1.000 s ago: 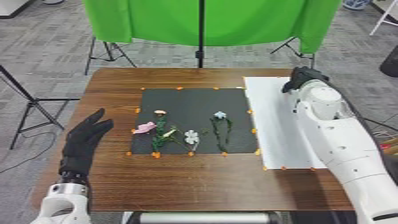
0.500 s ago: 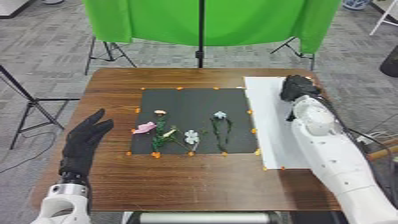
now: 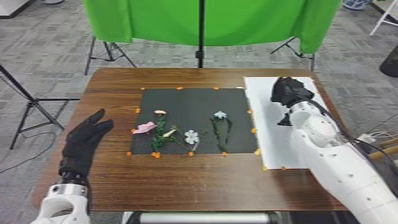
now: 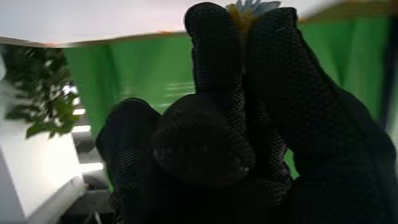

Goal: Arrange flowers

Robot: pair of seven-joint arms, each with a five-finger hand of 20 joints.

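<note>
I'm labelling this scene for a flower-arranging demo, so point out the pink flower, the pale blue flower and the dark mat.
Pink flower (image 3: 144,128): head view, petals.
Pale blue flower (image 3: 220,115): head view, bloom.
Dark mat (image 3: 188,105): head view, bare surface.

A pink flower (image 3: 144,128), a white flower (image 3: 192,137) and a pale blue flower (image 3: 220,115) lie on a dark mat (image 3: 188,102); to its right, a white sheet (image 3: 275,142) and the robot's right hand (image 3: 290,93); to its left, the left hand (image 3: 81,142), fingers extended.
</note>
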